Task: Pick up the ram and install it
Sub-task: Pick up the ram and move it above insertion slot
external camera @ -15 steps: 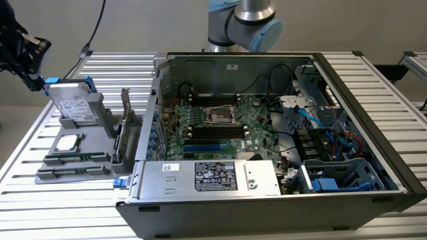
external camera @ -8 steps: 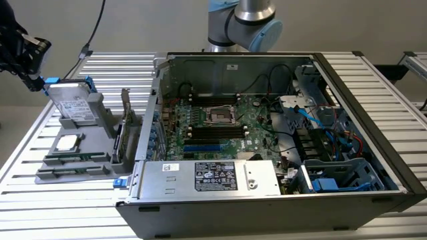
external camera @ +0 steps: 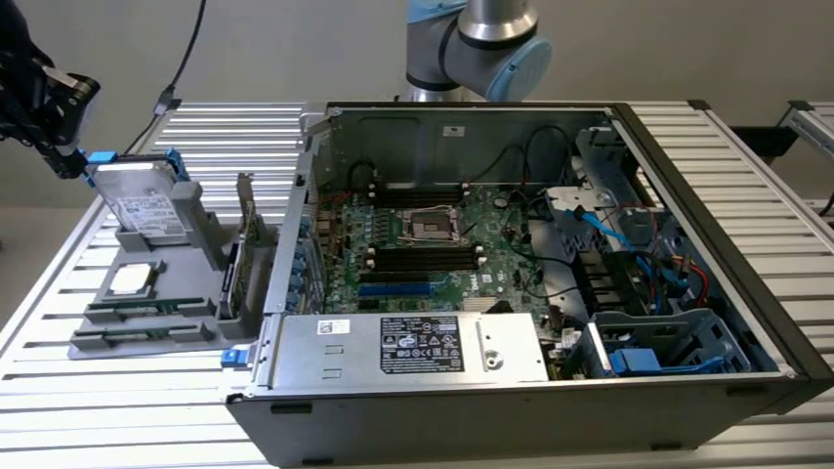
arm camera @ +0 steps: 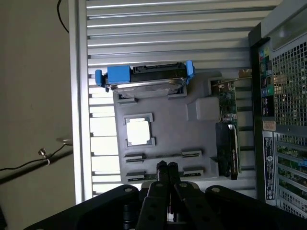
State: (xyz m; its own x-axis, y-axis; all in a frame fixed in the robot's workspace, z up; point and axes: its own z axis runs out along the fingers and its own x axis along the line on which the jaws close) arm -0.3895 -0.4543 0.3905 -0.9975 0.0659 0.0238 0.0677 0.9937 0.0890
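A ram stick (external camera: 146, 307) lies thin and green in the grey holder (external camera: 195, 249), on the table at the exterior view's left. A second stick (external camera: 144, 335) lies beside it. In the wrist view these are two thin lines, the ram (arm camera: 163, 155) and its neighbour (arm camera: 163, 173), just past my fingertips. My gripper (external camera: 61, 156) hangs high above the holder's middle. The gripper (arm camera: 167, 167) is shut with nothing between its fingers. The open computer case (external camera: 729, 225) shows its motherboard with long black slots (external camera: 424, 256).
The holder also carries a hard drive in a blue caddy (arm camera: 144, 79), a CPU (arm camera: 139, 132) and an upright expansion card (arm camera: 228, 143). The case's power supply (external camera: 417, 344) sits at its near side. Cables (external camera: 626, 244) run inside the case. The arm's base (external camera: 470, 44) stands behind it.
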